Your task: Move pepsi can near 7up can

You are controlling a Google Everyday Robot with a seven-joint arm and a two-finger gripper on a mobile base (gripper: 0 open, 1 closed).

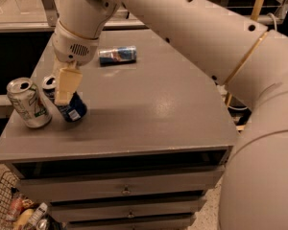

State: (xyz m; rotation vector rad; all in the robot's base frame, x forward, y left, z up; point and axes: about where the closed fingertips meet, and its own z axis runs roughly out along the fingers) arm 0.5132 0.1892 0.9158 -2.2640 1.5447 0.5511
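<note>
The cream-coloured fingers [67,83] of the gripper [63,99] are closed to the width of a can on the dark blue pepsi can with a silver top and a small white label patch [73,110]. One flat finger lies across the near side of the can. The other is hidden behind it, so that side of the grip cannot be seen. The gripper hangs from the round white wrist of the arm [192,28] over the left part of the counter.

The pepsi can is held tilted. Its long axis leans away from upright, its silver top points up and to the left, and its lower end is at the counter surface or just above it; which of the two cannot be told. Just beside it on the left, close but apart, is the silvery-white 7up can with green markings [29,103], its open top upward, leaning a little to the left, near the counter's left edge.

The flat grey counter [158,109] also carries a slim blue-and-silver can with red marks [117,55]. It lies on its side towards the back, well apart from the other two, with its long axis running left to right. Grey drawers with small knobs [127,190] sit under the counter. At the lower left, a wire basket [2,195] holds mixed packets. The big white arm fills the right side of the view.
</note>
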